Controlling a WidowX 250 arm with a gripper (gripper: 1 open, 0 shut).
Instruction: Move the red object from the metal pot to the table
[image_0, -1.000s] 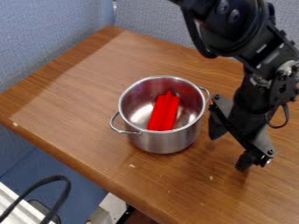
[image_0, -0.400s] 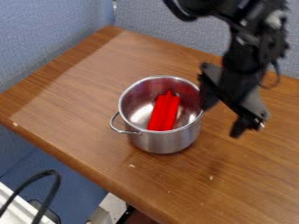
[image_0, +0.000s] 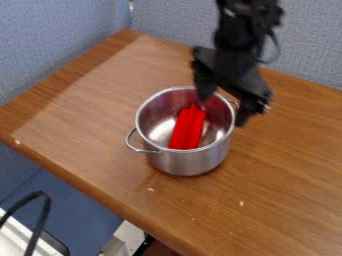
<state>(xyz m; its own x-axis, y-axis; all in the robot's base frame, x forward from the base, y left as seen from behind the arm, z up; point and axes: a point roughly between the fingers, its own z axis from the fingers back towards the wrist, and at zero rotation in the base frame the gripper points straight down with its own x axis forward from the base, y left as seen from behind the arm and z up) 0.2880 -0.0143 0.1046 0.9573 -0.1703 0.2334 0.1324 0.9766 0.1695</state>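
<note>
The red object (image_0: 190, 128), a bright elongated block, lies inside the metal pot (image_0: 171, 154), a shiny steel pot with loop handles standing near the middle of the brown wooden table (image_0: 80, 105). My black gripper (image_0: 227, 97) hangs open just above the pot's far right rim, its fingers (image_0: 254, 101) spread wide with nothing between them. Its tips sit beside the upper end of the red block without touching it.
The table's front edge runs diagonally at the lower left, with a black cable (image_0: 20, 230) on the floor below it. A blue wall (image_0: 54, 40) rises behind the table's left side.
My gripper has swung from the table right of the pot up and leftward to above the pot's far rim. The pot and red block have not moved.
</note>
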